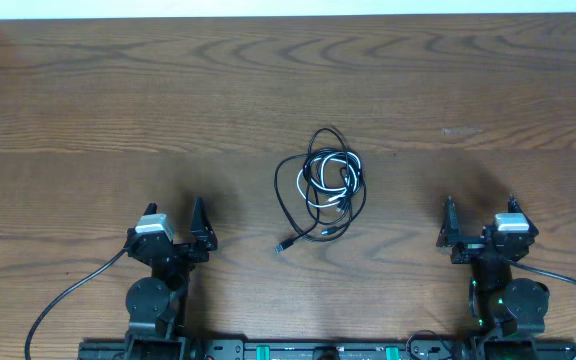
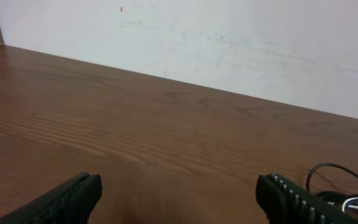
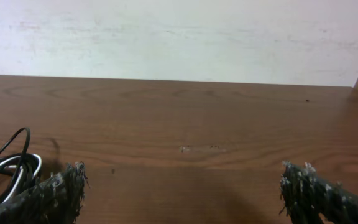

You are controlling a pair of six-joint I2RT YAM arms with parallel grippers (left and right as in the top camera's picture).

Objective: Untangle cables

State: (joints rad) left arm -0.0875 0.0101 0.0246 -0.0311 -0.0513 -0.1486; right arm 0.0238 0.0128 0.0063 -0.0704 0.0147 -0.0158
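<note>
**A:** Overhead: how far along?
**B:** Not begun, I'd judge. The cables [image 1: 323, 190] lie in one tangled coil mid-bench [image 1: 118, 100], with a plug trailing toward 7 o'clock. The left end effector [image 1: 176, 212] sits at 8 o'clock and the right end effector [image 1: 479, 210] at 4, both well apart from it.
**A:** Left wrist?
**B:** The left end effector [image 2: 179, 186] is spread wide and empty. The cables [image 2: 347, 198] are at 4 o'clock.
**A:** Right wrist?
**B:** The right end effector [image 3: 182, 180] is also wide open, holding nothing. The cables [image 3: 11, 165] are at 8 o'clock.

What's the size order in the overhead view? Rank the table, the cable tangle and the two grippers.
1. Table
2. Cable tangle
3. Left gripper and right gripper: they look alike, so no ranking between them.
</note>
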